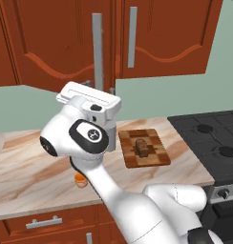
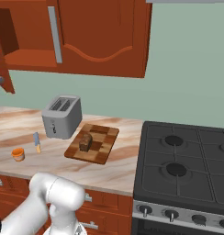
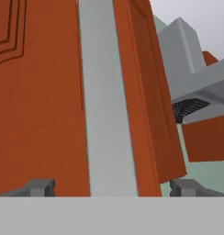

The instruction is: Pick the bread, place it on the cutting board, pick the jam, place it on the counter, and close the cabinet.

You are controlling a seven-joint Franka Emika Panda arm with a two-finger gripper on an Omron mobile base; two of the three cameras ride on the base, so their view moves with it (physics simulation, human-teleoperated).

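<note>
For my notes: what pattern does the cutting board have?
The cutting board has a checkered pattern of light and dark brown blocks, seen best in the right base view.

The cabinet [image 1: 66, 43] is reddish-brown wood with pale grey bar handles [image 1: 97, 50]. The tabletop [image 2: 118, 160] is beige-pink marble streaked with brown veins, over reddish drawers [image 1: 42, 221] with metal handles. The cutting board [image 2: 104, 149] is checkered in light and dark brown blocks, and the bread [image 2: 85, 142] on it is dark brown. The jam [image 2: 18, 154] is orange. The toaster [image 2: 62, 116] is silver-grey, the knife [image 2: 37, 142] has a blue-grey blade and orange handle, the stove [image 2: 182, 170] is black, and the wall [image 2: 187, 69] is pale green.
</note>
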